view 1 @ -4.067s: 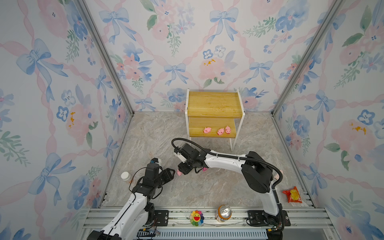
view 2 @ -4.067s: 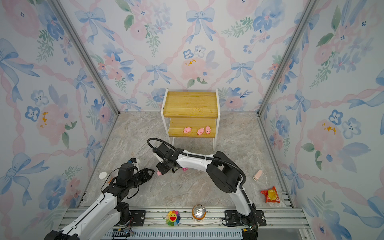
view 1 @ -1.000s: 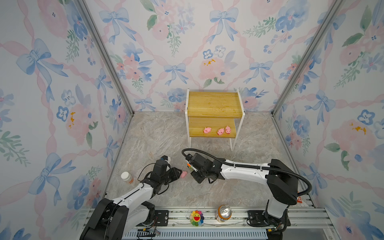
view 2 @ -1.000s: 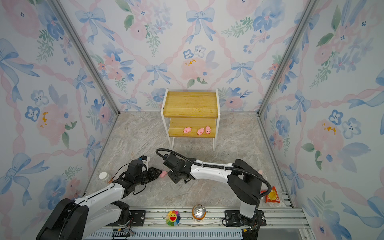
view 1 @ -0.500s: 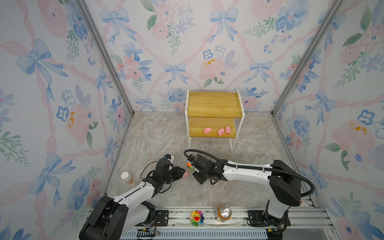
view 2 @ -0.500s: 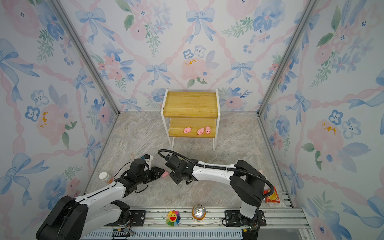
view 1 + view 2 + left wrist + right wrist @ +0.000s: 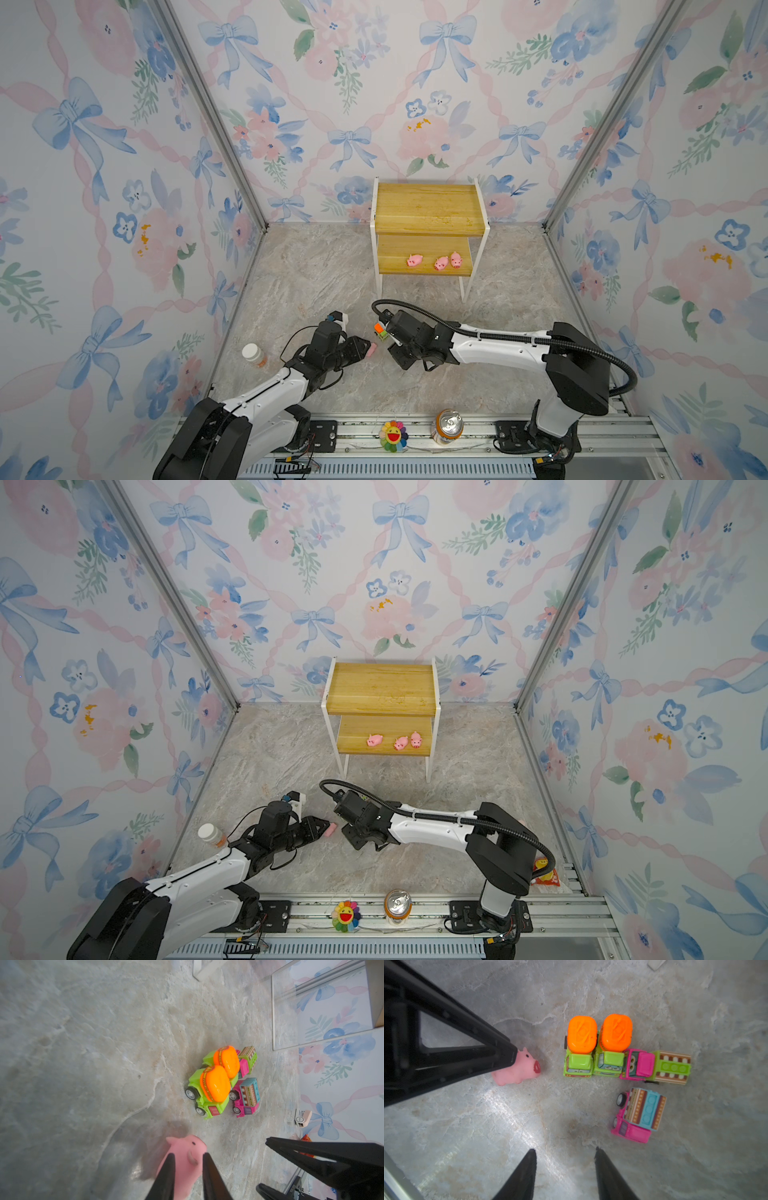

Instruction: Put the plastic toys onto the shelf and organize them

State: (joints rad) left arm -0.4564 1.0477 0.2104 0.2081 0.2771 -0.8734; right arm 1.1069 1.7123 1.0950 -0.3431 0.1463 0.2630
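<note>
So the left gripper (image 7: 188, 1154) is clamped on one pink pig (image 7: 187, 1145), a finger on each side of its body, down low over the marble floor (image 7: 467, 1126). Can't tell if its feet actually touch. The pig's snout points at the trucks, which sit close by but not touching it. The right gripper (image 7: 564, 1150) hangs over bare floor beside the trucks with its jaws apart and nothing between them. Truck count is four, all on the floor: a green truck (image 7: 580, 1047) with an orange top pressed side by side against a second green truck (image 7: 612, 1045), then a pink truck (image 7: 656, 1067) with a green and brown striped bed touching that second green one at the cab, and a second pink truck (image 7: 639, 1114) with a blue striped top sitting just beside them at an angle. In the top views the right arm hides most of the trucks. Further back, against the rear wall, is the shelf (image 7: 428, 208). Its top board is bare, and three more pigs (image 7: 414, 260) (image 7: 441, 262) (image 7: 456, 260) stand in a row on the lower board (image 7: 395, 249), the right two nearly touching. That makes four pigs total. Extras: one bottle (image 7: 253, 354) by the left wall, one can (image 7: 449, 426) and one rainbow flower (image 7: 392, 435) on the front rail, and one red snack packet (image 7: 544, 872) half hidden behind the right arm.
</note>
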